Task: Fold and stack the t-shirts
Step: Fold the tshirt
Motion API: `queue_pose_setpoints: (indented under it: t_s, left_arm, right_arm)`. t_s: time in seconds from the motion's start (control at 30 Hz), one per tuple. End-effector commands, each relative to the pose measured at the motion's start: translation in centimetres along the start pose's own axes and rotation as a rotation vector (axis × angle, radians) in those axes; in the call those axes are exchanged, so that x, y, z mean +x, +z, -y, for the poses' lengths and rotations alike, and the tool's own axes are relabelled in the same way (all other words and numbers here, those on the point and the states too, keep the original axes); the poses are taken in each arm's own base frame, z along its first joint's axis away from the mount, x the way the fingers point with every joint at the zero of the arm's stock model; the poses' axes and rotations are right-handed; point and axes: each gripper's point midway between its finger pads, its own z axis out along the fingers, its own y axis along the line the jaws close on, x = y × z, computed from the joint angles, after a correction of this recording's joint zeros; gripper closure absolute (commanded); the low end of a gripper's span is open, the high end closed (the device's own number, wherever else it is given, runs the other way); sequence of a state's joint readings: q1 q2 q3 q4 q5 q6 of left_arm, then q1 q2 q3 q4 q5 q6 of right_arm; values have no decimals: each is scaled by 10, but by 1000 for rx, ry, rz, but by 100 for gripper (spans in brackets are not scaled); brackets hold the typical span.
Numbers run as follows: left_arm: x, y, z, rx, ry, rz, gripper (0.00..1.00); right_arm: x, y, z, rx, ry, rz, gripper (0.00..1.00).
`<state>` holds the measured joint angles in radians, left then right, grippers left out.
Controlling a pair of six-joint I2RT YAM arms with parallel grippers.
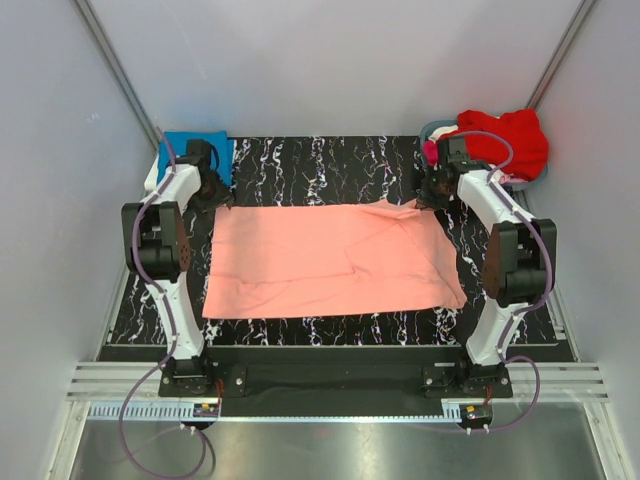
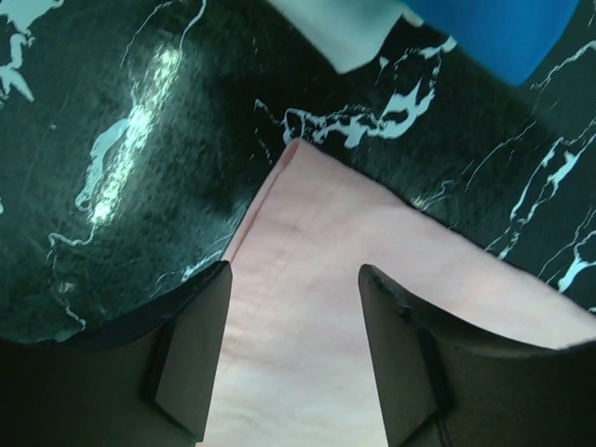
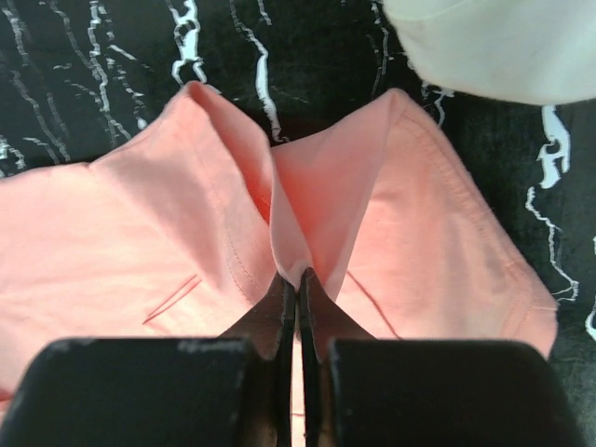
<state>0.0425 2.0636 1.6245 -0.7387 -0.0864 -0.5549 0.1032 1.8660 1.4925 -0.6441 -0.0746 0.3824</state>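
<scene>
From above, the salmon-pink t-shirt (image 1: 335, 260) is being shown spread flat on the black marbled table (image 1: 330, 170). The blue t-shirt (image 1: 195, 150) is lying at its far left corner and the red t-shirt (image 1: 505, 140) is heaped at its far right.

At the left wrist, the left gripper (image 2: 293, 363) is being held unclenched above the pink shirt's corner.

At the right wrist, a raised fold of pink cloth is being pinched by the right gripper (image 3: 298, 289).

Left arm (image 1: 165, 235) reaches forward with fingers (image 2: 191, 358) spread apart; right arm (image 1: 512, 250) likewise, fingers (image 3: 270, 318) pressed together.
</scene>
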Motion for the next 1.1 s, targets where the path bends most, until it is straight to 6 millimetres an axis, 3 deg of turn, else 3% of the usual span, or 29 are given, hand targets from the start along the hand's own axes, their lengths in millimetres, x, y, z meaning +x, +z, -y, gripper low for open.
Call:
queue_pose_setpoints:
  t_s: [0.0,0.53,0.67,0.93,1.07]
  left_arm:
    - [-39,-10,20,30,-51,110,38]
    - [-22,46,15,-107,-105,84,41]
    - [-23,49,15,-112,-114,86,50]
    - [-23,50,17,-104,-105,82,91]
    - [-26,44,19,-94,-98,85,100]
  right_arm:
    - [-22,-31,-25,-110,2,98,100]
    - [-12,-30,-30,-142,-1,83,100]
    - [-9,-28,-31,-140,-6,78,100]
    - [-7,-23,-31,-133,-11,66,100]
    - [-10,-23,-33,-136,-15,66,100]
